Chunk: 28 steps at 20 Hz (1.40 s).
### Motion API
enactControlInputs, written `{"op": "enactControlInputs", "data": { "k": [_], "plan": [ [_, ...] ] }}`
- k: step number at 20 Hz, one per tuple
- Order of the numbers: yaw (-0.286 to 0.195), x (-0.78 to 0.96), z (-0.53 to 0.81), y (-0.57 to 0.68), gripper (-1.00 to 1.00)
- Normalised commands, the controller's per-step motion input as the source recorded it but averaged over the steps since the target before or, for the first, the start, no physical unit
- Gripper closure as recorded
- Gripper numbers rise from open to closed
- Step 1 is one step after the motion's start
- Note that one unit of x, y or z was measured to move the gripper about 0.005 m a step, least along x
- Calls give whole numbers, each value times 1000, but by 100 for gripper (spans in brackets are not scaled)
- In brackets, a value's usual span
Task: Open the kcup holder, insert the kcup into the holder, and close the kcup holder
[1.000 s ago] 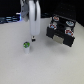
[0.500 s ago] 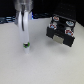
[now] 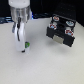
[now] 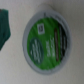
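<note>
One kcup (image 3: 26,48) and one kcup holder (image 3: 60,29) lie on the white table (image 3: 47,67), and a single gripper (image 3: 21,46) hangs over the cup. In the exterior view the white arm comes straight down, its pale fingers (image 3: 18,37) reaching to the table around the kcup, which shows as a small green spot right at the fingertips, slightly toward the exterior view's right of them. Whether the fingers are spread or pressed onto the cup cannot be told at this size. The kcup holder, a black boxy unit with light and red details on its front, stands well apart from the gripper toward the exterior view's right and farther back; nothing lies on the bare tabletop between the two. The wrist view looks straight down on the kcup (image 4: 48,41): its round green lid with a whitish rim fills most of the picture, print on it too blurred to read. One dark green shape (image 4: 6,25) sits just beside the cup at the edge of that view; what it is cannot be told.
</note>
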Motion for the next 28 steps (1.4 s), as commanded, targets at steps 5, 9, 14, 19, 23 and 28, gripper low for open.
{"op": "enactControlInputs", "data": {
  "k": [5, 9, 14, 19, 23, 28],
  "plan": [
    [-178, 74, -89, -23, -100],
    [-162, 81, 59, 155, 100],
    [-148, 143, 90, 194, 100],
    [-123, 124, 67, 147, 100],
    [-26, 40, 204, 81, 100],
    [-5, 133, 803, 277, 100]
  ]
}}
